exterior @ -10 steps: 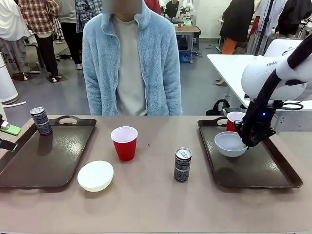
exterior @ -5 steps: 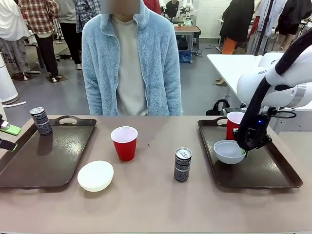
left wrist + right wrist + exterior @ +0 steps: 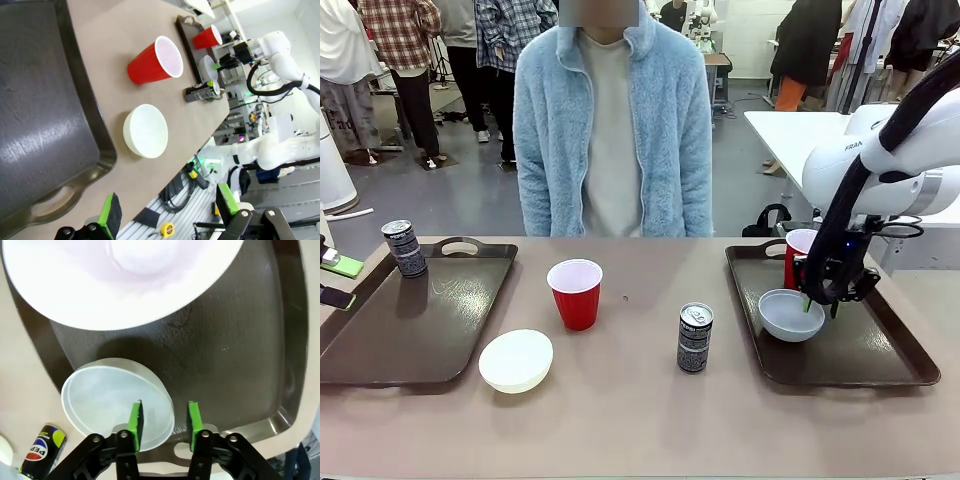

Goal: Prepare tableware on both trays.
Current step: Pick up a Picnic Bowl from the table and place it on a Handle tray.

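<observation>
My right gripper [image 3: 820, 297] hangs over the right tray [image 3: 865, 358], its jaws open astride the right rim of the pale grey bowl [image 3: 107, 400], which rests on the tray [image 3: 235, 350]. A red cup [image 3: 801, 250] stands just behind that bowl [image 3: 790, 315]. From above the cup shows its white inside [image 3: 125, 275]. On the left tray [image 3: 410, 325] a dark can [image 3: 404, 248] stands at the far corner. A second red cup [image 3: 576, 293], a white bowl [image 3: 516, 360] and another can [image 3: 695, 338] sit on the bare table. My left gripper [image 3: 167, 210] is open beside the left tray [image 3: 40, 115], with nothing between its fingers.
A person in a pale blue fleece stands at the far side of the table, hands out of sight. The left wrist view looks across the table at the red cup [image 3: 152, 62], the white bowl [image 3: 146, 131] and the can [image 3: 202, 92]. Bare table lies between the trays.
My right gripper lowered the grey bowl onto the right tray and opened its jaws off the rim. The person stepped a little to the right.
</observation>
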Controlling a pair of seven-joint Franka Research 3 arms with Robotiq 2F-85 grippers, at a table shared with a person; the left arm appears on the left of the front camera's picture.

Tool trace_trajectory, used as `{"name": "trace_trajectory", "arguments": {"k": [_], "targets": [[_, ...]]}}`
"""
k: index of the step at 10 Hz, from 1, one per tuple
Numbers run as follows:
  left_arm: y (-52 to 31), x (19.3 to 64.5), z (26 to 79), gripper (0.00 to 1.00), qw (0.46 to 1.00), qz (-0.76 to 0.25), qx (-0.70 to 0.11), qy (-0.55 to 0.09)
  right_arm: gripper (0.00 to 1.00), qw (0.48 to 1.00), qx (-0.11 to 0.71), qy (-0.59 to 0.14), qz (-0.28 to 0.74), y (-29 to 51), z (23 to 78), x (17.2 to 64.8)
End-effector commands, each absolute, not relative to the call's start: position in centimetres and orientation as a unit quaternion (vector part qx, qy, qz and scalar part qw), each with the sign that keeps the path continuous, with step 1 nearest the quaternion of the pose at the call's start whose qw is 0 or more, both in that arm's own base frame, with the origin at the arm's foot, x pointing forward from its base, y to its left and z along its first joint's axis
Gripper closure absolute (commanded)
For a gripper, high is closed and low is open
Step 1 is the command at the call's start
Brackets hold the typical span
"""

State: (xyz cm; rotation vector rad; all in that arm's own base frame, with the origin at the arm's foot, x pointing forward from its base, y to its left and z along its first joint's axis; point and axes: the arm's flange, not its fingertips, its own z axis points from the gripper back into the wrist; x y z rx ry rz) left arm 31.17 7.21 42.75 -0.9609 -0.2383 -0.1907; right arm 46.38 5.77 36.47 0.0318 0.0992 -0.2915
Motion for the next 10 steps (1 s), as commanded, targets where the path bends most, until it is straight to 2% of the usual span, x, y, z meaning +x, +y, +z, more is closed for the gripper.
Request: {"name": "trace_trajectory", "arguments": {"k": [1,3,7,8,10], "targets": [[7.3,31.2,42.8,0.00,0.871,-0.092,-0.467,-0.118,0.15,0.987,-0.007,0.037,-0.158,6.2,38.6,45.6],[7.3,31.2,42.8,0.00,0.871,-0.092,-0.467,-0.118,0.00,0.988,-0.017,0.033,-0.153,6.4,42.2,44.0],[7.3,31.2,42.8,0.00,0.871,-0.092,-0.467,-0.118,0.02,0.994,-0.032,0.044,-0.090,7.5,49.5,41.9],[7.3,31.2,42.8,0.00,0.871,-0.092,-0.467,-0.118,0.02,0.991,-0.020,0.031,-0.127,6.8,46.7,41.9],[7.3,31.2,42.8,0.00,0.871,-0.092,-0.467,-0.118,0.02,0.991,-0.020,0.031,-0.127,6.8,46.7,41.9]]}}
